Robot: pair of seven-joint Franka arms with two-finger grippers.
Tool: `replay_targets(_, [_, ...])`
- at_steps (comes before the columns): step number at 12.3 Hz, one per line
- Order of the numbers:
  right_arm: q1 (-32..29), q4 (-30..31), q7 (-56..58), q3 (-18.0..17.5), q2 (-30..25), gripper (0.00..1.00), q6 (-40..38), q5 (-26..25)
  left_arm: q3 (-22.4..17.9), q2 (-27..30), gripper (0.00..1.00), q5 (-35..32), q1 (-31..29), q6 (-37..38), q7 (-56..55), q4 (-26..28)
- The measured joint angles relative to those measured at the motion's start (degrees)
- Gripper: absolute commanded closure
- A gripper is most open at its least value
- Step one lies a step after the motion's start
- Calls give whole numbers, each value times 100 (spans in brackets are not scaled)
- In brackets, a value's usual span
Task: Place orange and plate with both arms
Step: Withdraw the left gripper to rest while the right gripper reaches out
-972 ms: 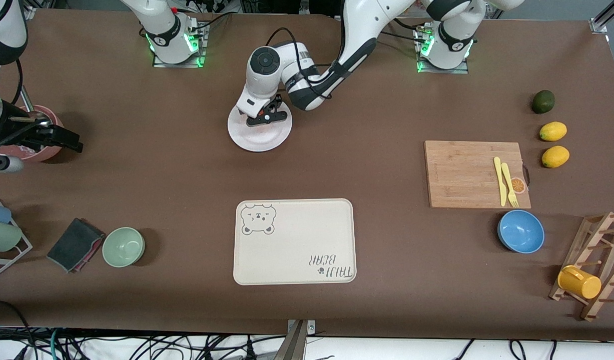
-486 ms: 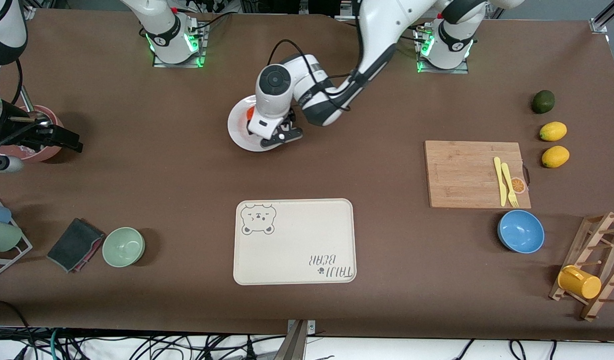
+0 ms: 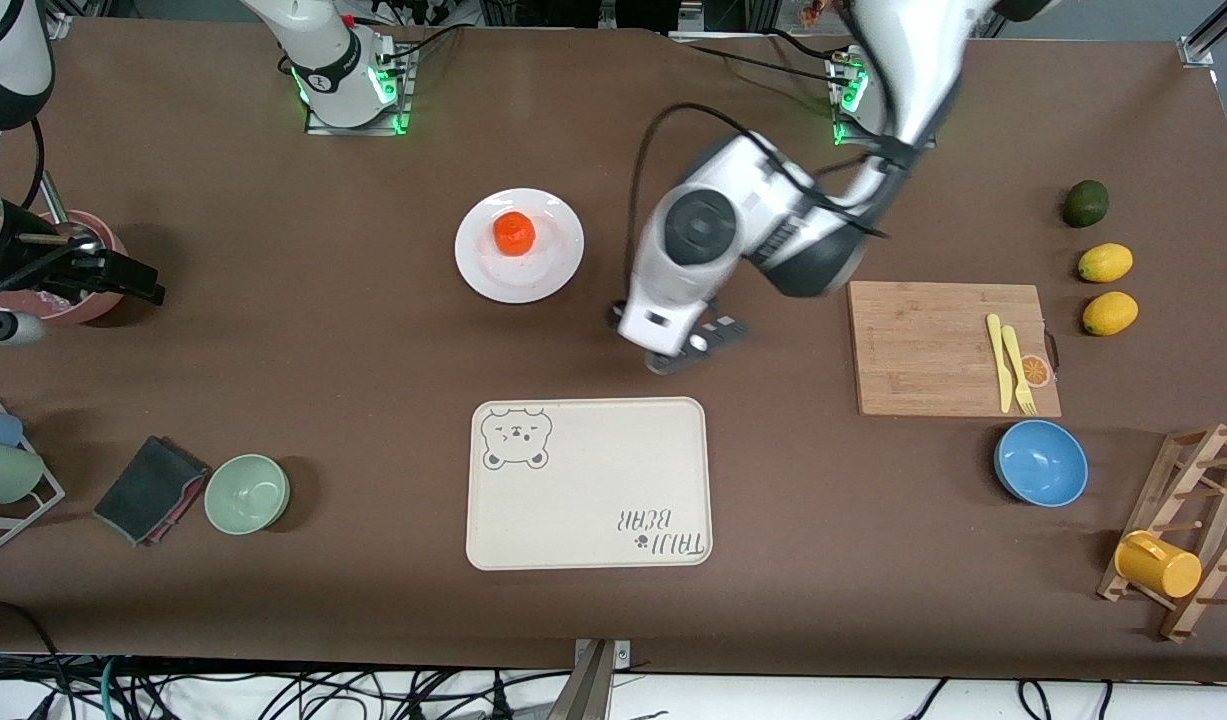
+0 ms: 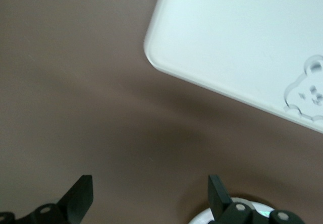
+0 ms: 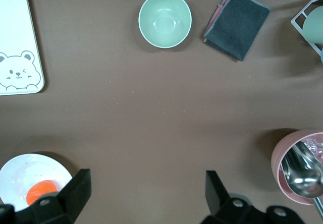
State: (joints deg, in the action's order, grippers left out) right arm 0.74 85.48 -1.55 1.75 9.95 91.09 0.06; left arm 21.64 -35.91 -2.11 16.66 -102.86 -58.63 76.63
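1. We see a brown table [image 3: 303, 340] from a high camera, with two white robot arms based along its upper edge.
2. The orange [image 3: 514, 233] sits on the white plate [image 3: 548, 270], a little off the plate's middle. The plate rests on the table between the two arm bases, farther from the front camera than the cream tray [image 3: 588, 483] with its bear drawing.
3. The left gripper [image 3: 697, 343] hangs over bare table between the plate and the wooden cutting board [image 3: 923, 345], above the tray's edge. In the left wrist view its two black fingers [image 4: 79, 198] stand wide apart with nothing between them, so it is released and empty.
4. The right gripper [image 3: 123, 280] waits at the right arm's end of the table, beside a pink cup [image 3: 48, 300] holding a metal spoon [image 5: 303, 176]. In the right wrist view its fingers [image 5: 78, 187] are also spread and grasp nothing.
5. Near the front camera at that end lie a green bowl [image 3: 247, 493] and a dark folded cloth [image 3: 151, 489].
6. Toward the left arm's end, we see a yellow knife and fork [image 3: 1010, 362] on the cutting board, a blue bowl [image 3: 1040, 462] nearer the camera, two lemons [image 3: 1105, 263] and a dark green fruit [image 3: 1085, 203].
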Motion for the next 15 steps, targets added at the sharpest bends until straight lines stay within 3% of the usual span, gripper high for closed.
replay_targets(5, [-32,1,-1,42,17,0,0,-39,0,154,0,-2,-2194,881,3592,-1])
replay_targets(8, [-94,3,-1,88,33,0,0,-71,-8,373,0,-2,-2928,1065,4717,-2])
replay_targets(9, [-108,5,-1,93,52,0,-1,-105,-45,509,0,-2,-3036,1081,4805,2])
replay_targets(11, [-108,11,0,89,151,0,-2,-186,-492,1054,0,-1,-2843,843,4868,231])
replay_targets(13, [-78,24,27,76,285,0,-68,-275,-970,1942,0,113,-2515,-51,4876,1087])
replay_targets(15, [-59,26,148,38,313,0,-397,-281,-1109,2764,0,163,-2207,-514,4867,1977])
